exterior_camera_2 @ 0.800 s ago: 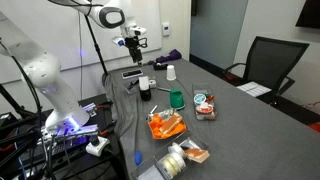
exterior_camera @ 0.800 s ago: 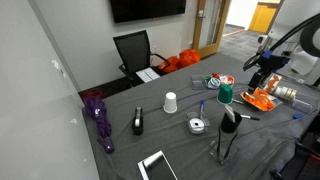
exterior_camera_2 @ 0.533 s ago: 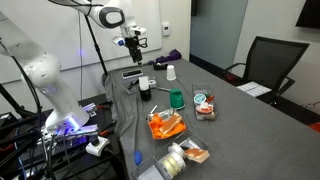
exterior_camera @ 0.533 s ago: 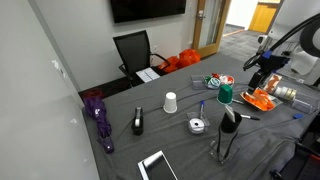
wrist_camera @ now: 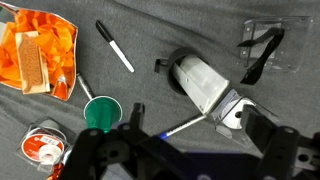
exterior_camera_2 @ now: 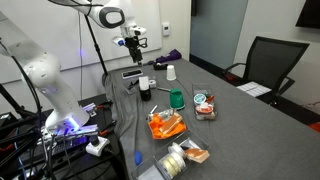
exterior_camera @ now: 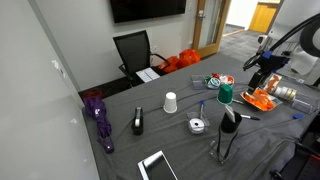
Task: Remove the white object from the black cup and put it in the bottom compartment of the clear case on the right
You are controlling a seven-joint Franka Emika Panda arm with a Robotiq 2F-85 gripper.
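The black cup stands on the grey table with the white object sticking out of its mouth. Both also show in an exterior view, the cup and the object, and in the wrist view, the cup and the object. The clear case holds red and green bits, and its corner shows in the wrist view. My gripper hangs high above the table, open and empty.
A green cup, an orange tray, a black marker, a blue pen and a white ring-shaped roll lie around the black cup. A white paper cup and a purple umbrella are further off.
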